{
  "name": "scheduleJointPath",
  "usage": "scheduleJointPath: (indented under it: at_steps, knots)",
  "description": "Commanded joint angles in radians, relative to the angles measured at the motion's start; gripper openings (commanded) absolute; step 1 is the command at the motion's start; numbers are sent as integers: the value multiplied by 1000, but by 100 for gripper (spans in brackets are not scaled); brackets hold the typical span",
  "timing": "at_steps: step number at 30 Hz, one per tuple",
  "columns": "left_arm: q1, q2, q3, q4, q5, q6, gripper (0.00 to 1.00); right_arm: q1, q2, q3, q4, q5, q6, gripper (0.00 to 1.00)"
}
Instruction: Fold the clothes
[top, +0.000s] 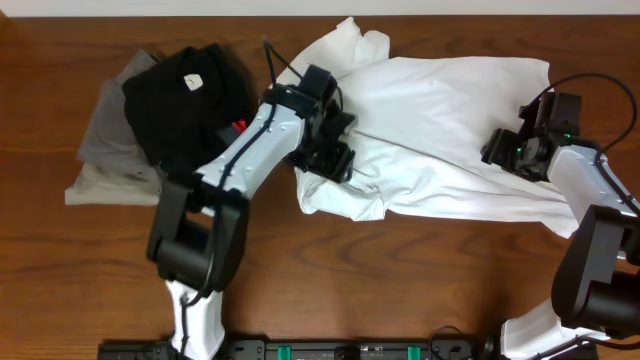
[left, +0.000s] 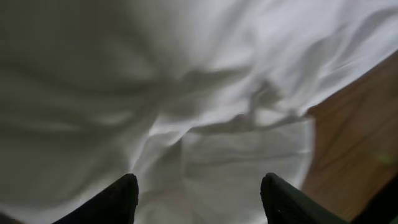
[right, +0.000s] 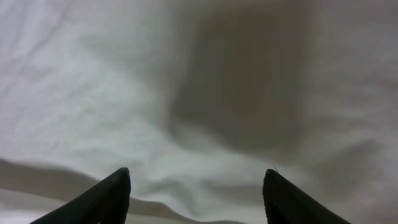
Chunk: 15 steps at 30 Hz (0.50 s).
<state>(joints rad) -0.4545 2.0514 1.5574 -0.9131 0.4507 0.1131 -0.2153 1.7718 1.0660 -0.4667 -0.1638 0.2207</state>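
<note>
1. White short-sleeved T-shirt (top: 450, 110) lies crumpled on the brown wooden table (top: 400, 290), from centre to right.
2. Grey folded garments (top: 100, 160) lie at the left, with a black folded garment (top: 180, 100) overlapping them.
3. Left gripper (left: 199, 199) is spread above the shirt's left part.
4. Right gripper (right: 196, 196) is spread above its right part.

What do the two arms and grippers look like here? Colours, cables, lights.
White shells and black joints on the left arm and right arm. Black, blunt tapered fingers on the left gripper and right gripper. A thin black cable loops off each wrist; green lights glow at the right wrist.
</note>
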Motion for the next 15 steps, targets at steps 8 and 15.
scheduleJointPath:
  at_steps: [8, 15]
  knots:
    - [-18, 21, -5, -230, -13, 40, 6, 0, -4, 3, 3, 56, 11, 67]
    - [-18, -16, -5, -420, -17, 39, 6, -2, 10, -1, 1, 145, 11, 64]
